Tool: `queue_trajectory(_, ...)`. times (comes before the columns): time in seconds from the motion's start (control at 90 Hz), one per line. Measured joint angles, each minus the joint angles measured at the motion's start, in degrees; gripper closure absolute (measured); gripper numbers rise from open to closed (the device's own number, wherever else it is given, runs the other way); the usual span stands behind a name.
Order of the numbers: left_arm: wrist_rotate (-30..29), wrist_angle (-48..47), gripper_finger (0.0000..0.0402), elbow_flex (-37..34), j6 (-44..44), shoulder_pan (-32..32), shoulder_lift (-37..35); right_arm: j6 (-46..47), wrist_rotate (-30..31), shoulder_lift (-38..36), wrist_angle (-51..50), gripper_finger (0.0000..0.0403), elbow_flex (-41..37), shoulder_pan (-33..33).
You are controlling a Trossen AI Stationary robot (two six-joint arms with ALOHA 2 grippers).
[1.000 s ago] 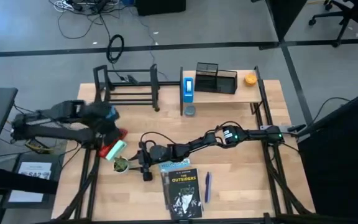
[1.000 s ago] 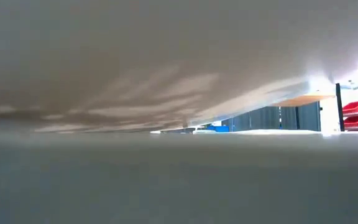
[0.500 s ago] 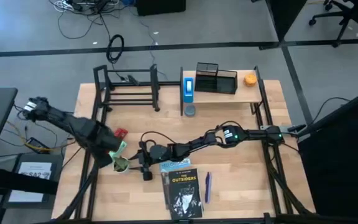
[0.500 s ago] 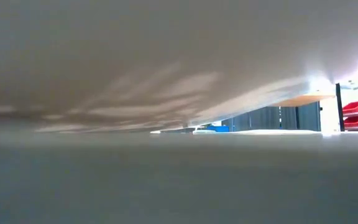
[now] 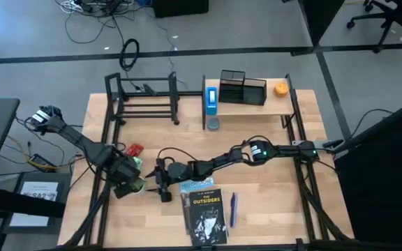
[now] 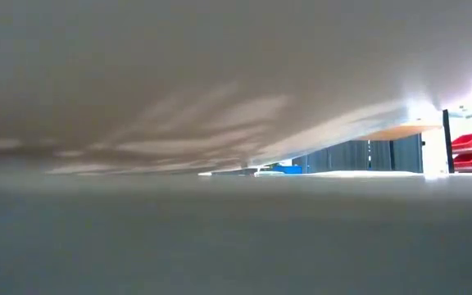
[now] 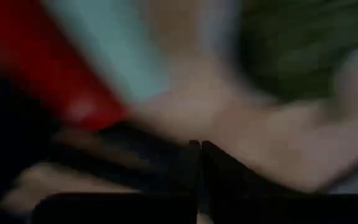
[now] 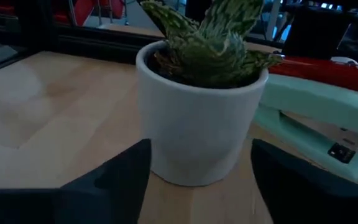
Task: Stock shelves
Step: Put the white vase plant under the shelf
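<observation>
A white pot with a spiky green plant (image 8: 201,124) stands on its base on the table, right in front of my right gripper (image 8: 201,177). That gripper is open, with one fingertip at each side of the pot's near wall. A mint-green stapler (image 8: 316,102) lies just behind the pot. In the high view my left gripper (image 5: 130,180) hangs over the pot (image 5: 139,186) and the stapler (image 5: 135,162). Its own blurred view shows its fingers (image 7: 199,168) shut. The black tube rack (image 5: 145,97) and the wood-board shelf (image 5: 257,104) stand along the far edge. My left gripper is close over the pot and the stapler, but its wrist view is blurred and the arm covers the spot from above. I cannot tell whether it touches either.
A book (image 5: 204,213) and a pen (image 5: 233,209) lie near the front edge. A red object (image 5: 135,148) lies beside the stapler. On the wood shelf are a black mesh organizer (image 5: 243,89), a blue box (image 5: 211,99) and an orange thing (image 5: 280,88). The low view is blocked.
My left arm was already reaching in over the table's left edge. Its gripper has travelled toward the near edge and come down over the stapler and the pot. The pot has kept its place.
</observation>
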Motion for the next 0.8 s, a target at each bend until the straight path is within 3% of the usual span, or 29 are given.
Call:
queue_trajectory(0.156,-3.41,3.01,0.0402,-0.05,0.58,-0.82,4.49,0.25,0.41,0.0,-0.01,0.0074,0.0,0.04)
queue_trajectory(0.311,-5.7,5.34,0.0402,-0.09,4.19,-0.83,9.2,0.74,0.49,0.0,-0.03,0.005,0.0,0.35)
queue_trajectory(0.633,-9.68,16.3,0.0402,-0.09,6.04,-0.83,13.09,2.68,2.41,0.0,-1.15,0.0048,0.0,0.83)
queue_trajectory(0.8,-11.58,16.18,0.0402,-0.09,5.71,-0.87,13.08,6.5,1.79,0.0,-1.02,0.0083,-0.02,0.72)
